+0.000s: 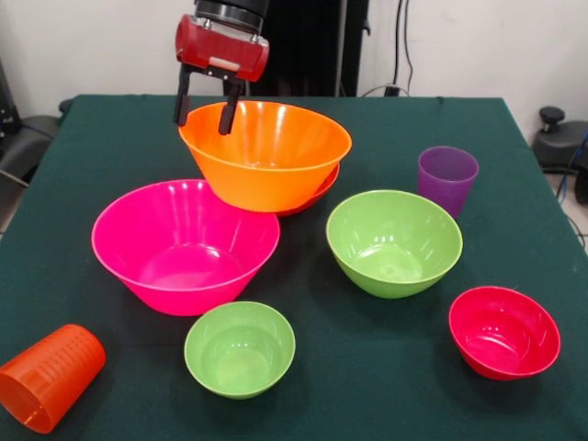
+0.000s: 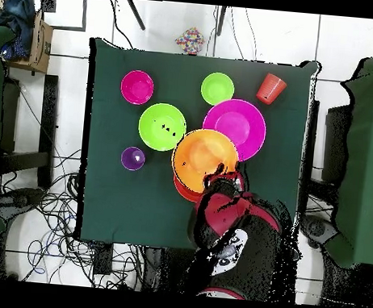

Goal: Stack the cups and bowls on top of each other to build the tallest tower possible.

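At the left of the front view, an orange cup [image 1: 48, 377] lies on its side at the near corner of the green table [image 1: 386, 395], its open mouth turned toward the near left corner. Beside it, further in, the large pink bowl [image 1: 184, 243] stands upright, and just in front of that sits the small lime green bowl [image 1: 240, 348], also upright and close to the pink one's wall.

Behind the pink bowl, the large orange bowl [image 1: 266, 152] rests tilted in the shallow red-orange bowl [image 1: 322, 193], of which only a crescent of rim shows at the right; its near side overlaps the pink bowl's far rim. The gripper [image 1: 204, 110] hangs at the orange bowl's far left rim, its two dark fingers parted and straddling that rim, one outside the bowl and one inside. Whether they are pressing on the rim cannot be told.

Further right, the medium lime green bowl [image 1: 394, 241] stands alone. The translucent purple cup [image 1: 447, 177] stands upright behind it, near the right edge. The small crimson bowl [image 1: 504, 332] sits at the near right, well apart from the rest.
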`<action>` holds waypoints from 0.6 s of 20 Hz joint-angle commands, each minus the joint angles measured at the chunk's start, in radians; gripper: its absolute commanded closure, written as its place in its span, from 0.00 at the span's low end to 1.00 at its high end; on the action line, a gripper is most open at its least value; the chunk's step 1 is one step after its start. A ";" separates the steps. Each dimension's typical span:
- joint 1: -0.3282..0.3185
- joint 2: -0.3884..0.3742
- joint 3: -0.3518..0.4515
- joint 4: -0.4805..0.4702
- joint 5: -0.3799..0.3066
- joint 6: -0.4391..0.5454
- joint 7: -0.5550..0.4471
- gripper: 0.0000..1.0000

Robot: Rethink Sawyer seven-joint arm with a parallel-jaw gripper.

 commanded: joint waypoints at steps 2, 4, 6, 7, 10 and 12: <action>0.079 0.197 -0.052 -0.101 0.133 -0.121 -0.004 0.00; 0.102 0.244 -0.087 -0.113 0.182 -0.159 -0.018 0.00; 0.125 0.291 -0.123 -0.125 0.236 -0.196 -0.031 0.00; 0.135 0.310 -0.138 -0.129 0.261 -0.208 -0.034 0.00; 0.156 0.338 -0.159 -0.135 0.295 -0.223 -0.033 0.00; 0.170 0.345 -0.167 -0.132 0.305 -0.225 -0.026 0.00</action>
